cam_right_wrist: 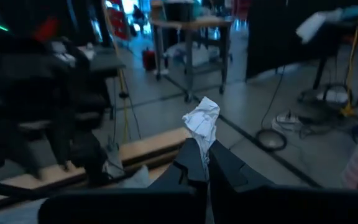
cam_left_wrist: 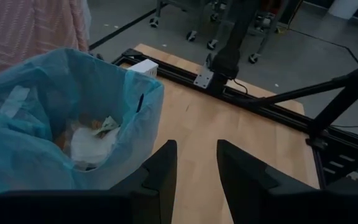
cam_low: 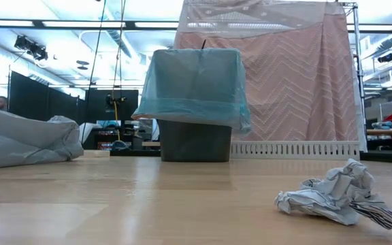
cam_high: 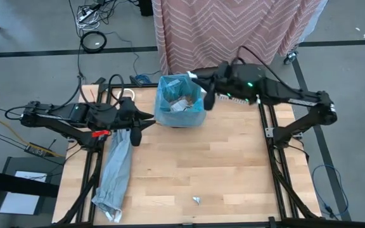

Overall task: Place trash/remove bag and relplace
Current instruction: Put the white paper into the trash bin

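**Right arm holding a scrap beside the lined bin**

From my station, the right gripper [cam_right_wrist: 202, 163] is pinched tight on a crumpled white wrapper piece [cam_right_wrist: 202, 124], which sticks up from between its fingertips. In the overhead view that gripper [cam_high: 209, 98] sits just beside the bin's right edge, at the far end of the table [cam_high: 233, 164].

The small dark bin [cam_low: 194, 141] stands upright, lined with the bright-blue bag [cam_high: 180, 101], whose top is folded down over the rim and drapes over the bin's upper half. Inside I see trash [cam_left_wrist: 92, 138]: white wrapper pieces and a few brown paper scraps lying at the bottom.

The left gripper [cam_left_wrist: 196, 163] hovers just to the bin's left side, fingers parted to a middling gap with nothing between them. Its wrist camera looks past the bag's edge across bare wood.

A pale grey plastic bag [cam_high: 114, 174] lies stretched along the table's left side, running from near the left arm toward the near edge. One more crumpled white scrap [cam_high: 196, 200] with dark stripes lies alone near the table's near edge, well apart from the bin.

A pink chevron-patterned cloth [cam_low: 298, 82] hangs behind the table. I can make out no readable writing, label or brand on anything.
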Controlling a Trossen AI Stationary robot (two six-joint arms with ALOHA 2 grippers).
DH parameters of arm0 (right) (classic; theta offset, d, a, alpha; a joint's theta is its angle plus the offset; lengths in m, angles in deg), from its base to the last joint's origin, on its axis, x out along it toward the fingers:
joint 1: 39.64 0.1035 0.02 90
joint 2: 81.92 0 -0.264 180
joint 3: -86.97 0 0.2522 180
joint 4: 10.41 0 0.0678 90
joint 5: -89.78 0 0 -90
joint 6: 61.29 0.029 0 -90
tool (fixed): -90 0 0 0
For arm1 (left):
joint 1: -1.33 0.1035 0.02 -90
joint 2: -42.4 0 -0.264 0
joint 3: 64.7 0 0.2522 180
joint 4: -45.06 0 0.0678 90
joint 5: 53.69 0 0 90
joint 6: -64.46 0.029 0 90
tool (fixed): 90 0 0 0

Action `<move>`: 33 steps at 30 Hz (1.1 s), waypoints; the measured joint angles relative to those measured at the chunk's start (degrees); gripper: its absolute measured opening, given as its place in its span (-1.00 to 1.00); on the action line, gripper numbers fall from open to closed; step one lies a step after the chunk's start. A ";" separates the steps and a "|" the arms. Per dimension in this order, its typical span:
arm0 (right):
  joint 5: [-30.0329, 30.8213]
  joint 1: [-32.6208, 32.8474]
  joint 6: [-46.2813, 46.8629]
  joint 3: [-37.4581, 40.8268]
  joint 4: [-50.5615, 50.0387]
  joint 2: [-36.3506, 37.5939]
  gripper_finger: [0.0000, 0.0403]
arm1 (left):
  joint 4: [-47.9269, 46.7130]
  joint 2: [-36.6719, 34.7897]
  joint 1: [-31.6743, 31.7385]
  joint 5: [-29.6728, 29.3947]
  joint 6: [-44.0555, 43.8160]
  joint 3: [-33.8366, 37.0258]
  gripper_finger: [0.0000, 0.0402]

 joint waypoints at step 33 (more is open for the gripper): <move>-21.19 -10.40 -2.80 0.12 -9.36 -13.08 -0.13 | -1.49 -0.01 0.04 -0.10 0.14 -0.02 -0.40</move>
